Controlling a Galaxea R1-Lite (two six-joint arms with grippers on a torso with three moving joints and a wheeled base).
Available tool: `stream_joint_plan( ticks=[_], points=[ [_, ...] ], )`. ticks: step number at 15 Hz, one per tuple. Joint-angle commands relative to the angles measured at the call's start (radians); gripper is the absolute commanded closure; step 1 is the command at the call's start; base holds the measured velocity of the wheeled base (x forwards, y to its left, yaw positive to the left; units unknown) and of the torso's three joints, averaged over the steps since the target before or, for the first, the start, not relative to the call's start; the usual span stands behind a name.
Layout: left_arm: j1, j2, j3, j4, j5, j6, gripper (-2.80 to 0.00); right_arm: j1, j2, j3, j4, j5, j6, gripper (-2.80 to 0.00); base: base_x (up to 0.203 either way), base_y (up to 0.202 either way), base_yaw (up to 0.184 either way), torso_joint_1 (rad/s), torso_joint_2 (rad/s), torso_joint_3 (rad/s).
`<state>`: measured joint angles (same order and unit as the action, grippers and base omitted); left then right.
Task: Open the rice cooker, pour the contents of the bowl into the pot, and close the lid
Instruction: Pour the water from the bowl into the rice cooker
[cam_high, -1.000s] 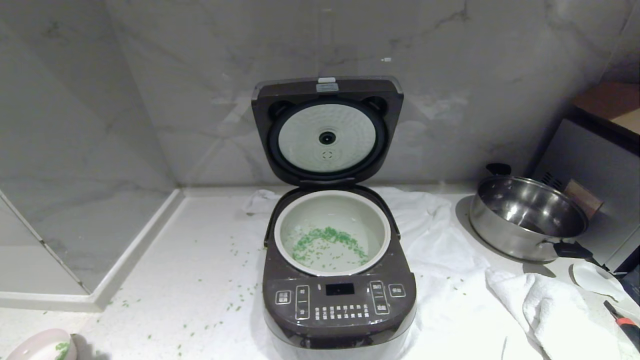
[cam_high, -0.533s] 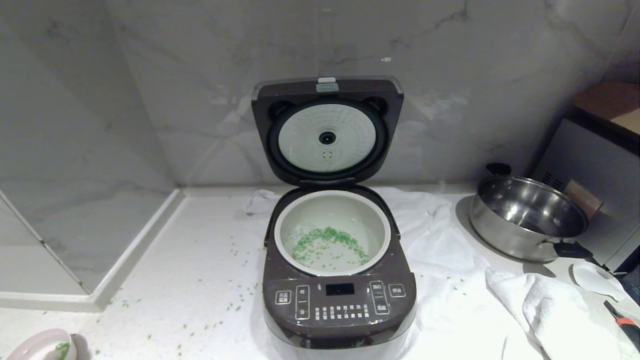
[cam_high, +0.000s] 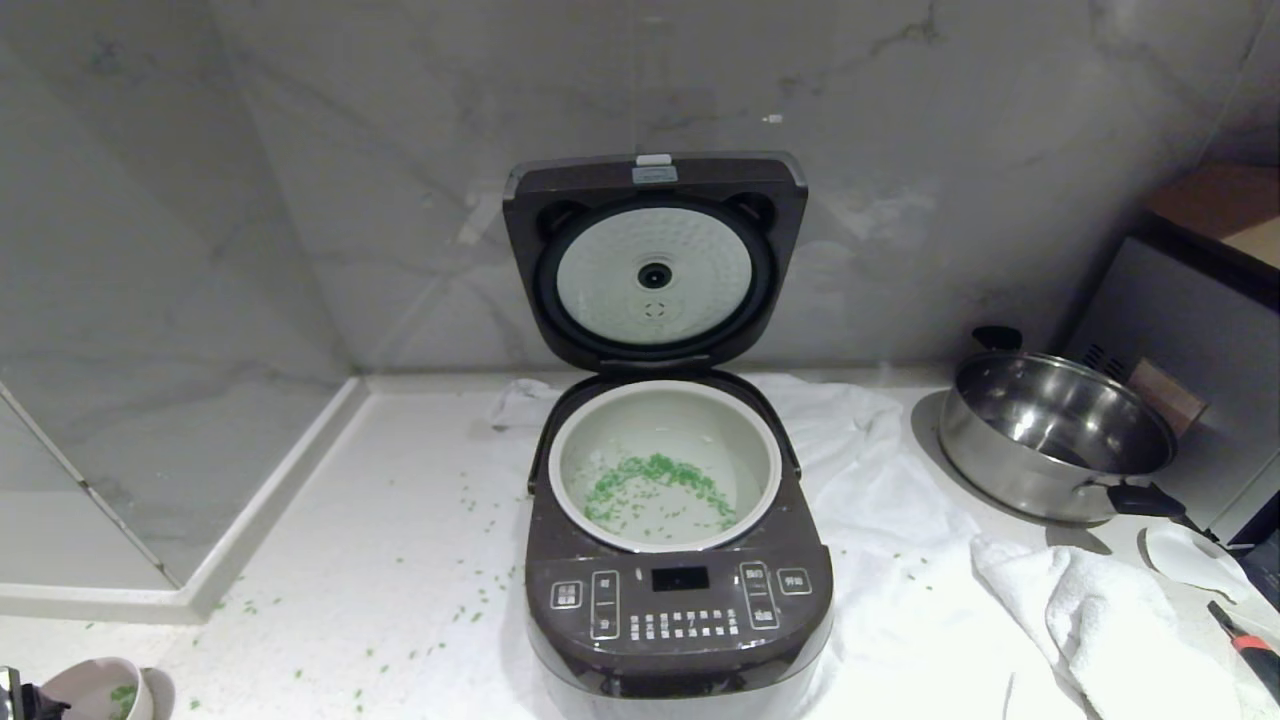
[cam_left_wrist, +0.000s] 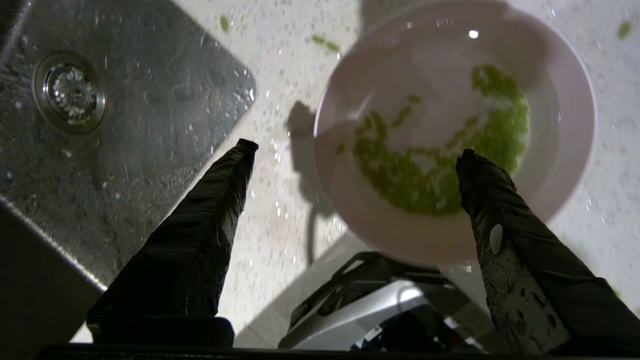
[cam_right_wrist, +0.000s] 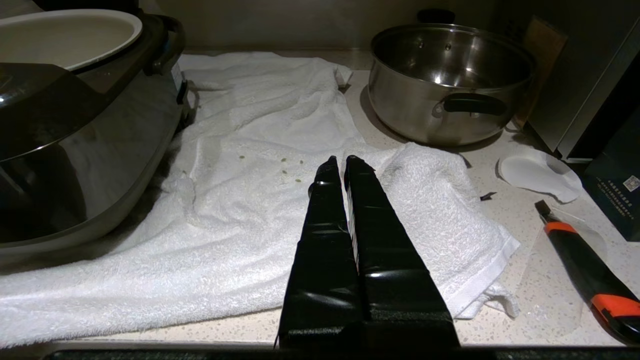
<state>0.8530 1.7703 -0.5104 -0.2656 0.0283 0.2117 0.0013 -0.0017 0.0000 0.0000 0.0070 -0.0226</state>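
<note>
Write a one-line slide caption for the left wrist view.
Open left gripper above small pale pink bowl holding leftover green grains, beside steel sink.

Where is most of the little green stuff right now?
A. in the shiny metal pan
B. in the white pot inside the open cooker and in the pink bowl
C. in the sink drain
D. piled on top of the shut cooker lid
B: green grains lie at the bottom of the pot in the open rice cooker, and more sit in the bowl below the left gripper; the steel pan looks empty.
</note>
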Motion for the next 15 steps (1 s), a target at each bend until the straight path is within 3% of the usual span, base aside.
stream_joint_plan(
  ticks=[1,8,9,15],
  points=[
    [-0.001,0.159,0.001,-0.102,0.002,-0.001,-2.80,0.000,0.000,0.000,0.000,0.001,0.000,0.00,0.000,0.000,0.000,0.000,0.00,0.000],
    [0.000,0.256,-0.004,-0.178,0.000,-0.002,-2.80,0.000,0.000,0.000,0.000,0.001,0.000,0.00,0.000,0.000,0.000,0.000,0.00,0.000],
    [0.000,0.264,0.003,-0.200,0.002,-0.002,0.00,0.000,0.000,0.000,0.000,0.001,0.000,0.00,0.000,0.000,0.000,0.000,0.00,0.000],
    [-0.003,0.264,0.008,-0.204,0.003,-0.003,0.00,0.000,0.000,0.000,0.000,0.001,0.000,0.00,0.000,0.000,0.000,0.000,0.00,0.000]
  ],
)
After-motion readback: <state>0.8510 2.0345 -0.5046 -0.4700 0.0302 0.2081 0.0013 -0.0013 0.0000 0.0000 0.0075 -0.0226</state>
